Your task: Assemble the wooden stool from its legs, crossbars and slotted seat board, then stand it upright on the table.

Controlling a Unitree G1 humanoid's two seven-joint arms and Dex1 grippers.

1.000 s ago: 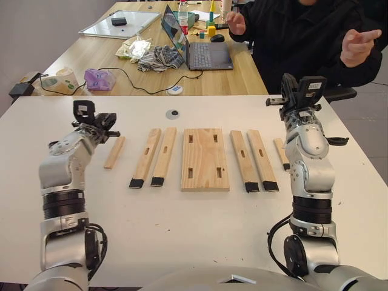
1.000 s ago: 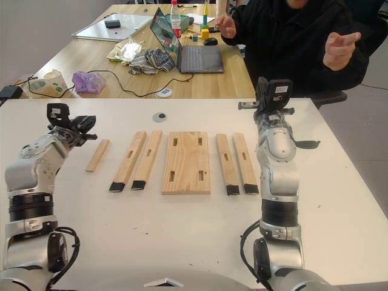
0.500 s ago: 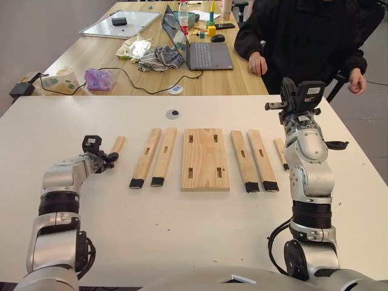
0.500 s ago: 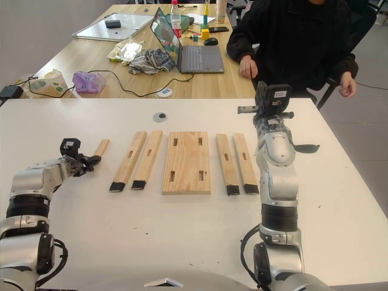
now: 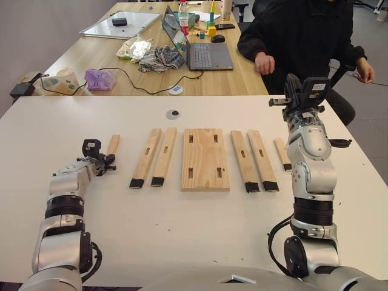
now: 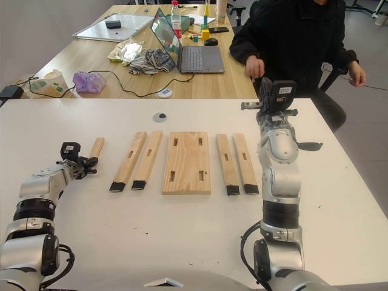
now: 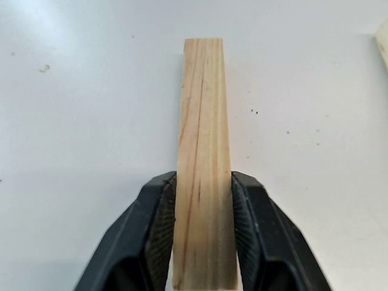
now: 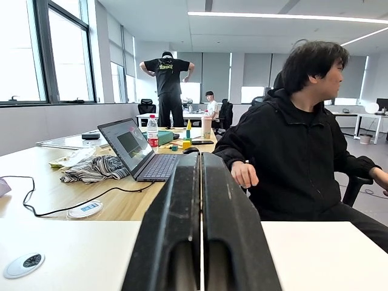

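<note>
The slotted seat board (image 5: 205, 159) lies flat mid-table. Two legs (image 5: 155, 156) with black tips lie left of it and two legs (image 5: 253, 160) right of it. A short crossbar (image 5: 113, 144) lies far left; my left gripper (image 5: 97, 160) is low on the table, shut on its near end, with the black fingers (image 7: 156, 224) pressing both sides of the crossbar (image 7: 203, 133). A second crossbar (image 5: 282, 153) lies far right, partly behind my right arm. My right gripper (image 5: 300, 94) is held high above the table's right side, shut on nothing, its fingers (image 8: 176, 212) pressed together.
A round cable grommet (image 5: 173, 113) sits in the white table (image 5: 182, 230) behind the parts. Beyond it is a wooden table with a laptop (image 5: 203, 53), cloths and a cable. A person in black sits past the far right corner.
My left arm came down to the table and its gripper shut on the near end of the left crossbar, which turned slightly. The right arm hardly moved.
</note>
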